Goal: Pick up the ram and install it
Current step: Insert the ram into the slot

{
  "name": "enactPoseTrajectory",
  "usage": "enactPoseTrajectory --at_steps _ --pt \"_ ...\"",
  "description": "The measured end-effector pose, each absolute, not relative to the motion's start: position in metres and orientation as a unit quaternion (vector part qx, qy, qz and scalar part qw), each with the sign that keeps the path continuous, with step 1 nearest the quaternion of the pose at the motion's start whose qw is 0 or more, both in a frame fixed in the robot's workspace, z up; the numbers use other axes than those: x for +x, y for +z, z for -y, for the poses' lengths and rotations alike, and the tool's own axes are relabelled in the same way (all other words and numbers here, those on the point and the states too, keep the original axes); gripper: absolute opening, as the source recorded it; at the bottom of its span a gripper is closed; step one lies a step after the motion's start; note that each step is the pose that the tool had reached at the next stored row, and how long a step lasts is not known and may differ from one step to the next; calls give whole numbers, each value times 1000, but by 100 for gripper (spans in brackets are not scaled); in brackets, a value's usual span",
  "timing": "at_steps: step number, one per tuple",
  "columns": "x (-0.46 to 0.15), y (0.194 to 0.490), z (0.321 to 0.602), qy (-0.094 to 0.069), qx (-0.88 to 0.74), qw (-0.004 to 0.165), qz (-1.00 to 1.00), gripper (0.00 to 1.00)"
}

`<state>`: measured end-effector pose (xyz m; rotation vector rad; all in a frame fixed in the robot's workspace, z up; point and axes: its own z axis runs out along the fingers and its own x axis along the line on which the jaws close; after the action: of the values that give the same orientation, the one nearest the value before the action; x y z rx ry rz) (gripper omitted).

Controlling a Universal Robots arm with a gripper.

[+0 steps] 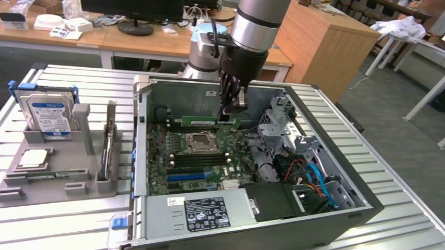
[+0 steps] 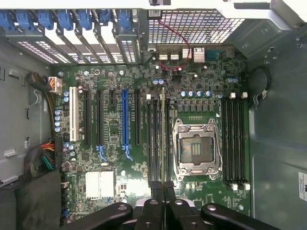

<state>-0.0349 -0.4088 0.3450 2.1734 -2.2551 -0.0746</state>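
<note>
Pincer (image 1: 233, 111) is clamped on the ram (image 1: 206, 121), held right under its fingertips inside the open PC case (image 1: 368, 205) (just beside the CPU socket (image 1: 197, 140)). Hard drive (image 1: 47, 115) sits in the tray (image 1: 41, 188), well away.

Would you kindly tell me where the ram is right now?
In the exterior view, the ram stands on edge inside the open computer case, held by the gripper at the memory slots beside the processor socket.
</note>
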Motion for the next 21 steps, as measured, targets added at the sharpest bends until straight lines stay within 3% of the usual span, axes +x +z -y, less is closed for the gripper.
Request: enactPoseTrajectory --at_steps 21 --pt "-35 331 409 -24 694 4 720 12"
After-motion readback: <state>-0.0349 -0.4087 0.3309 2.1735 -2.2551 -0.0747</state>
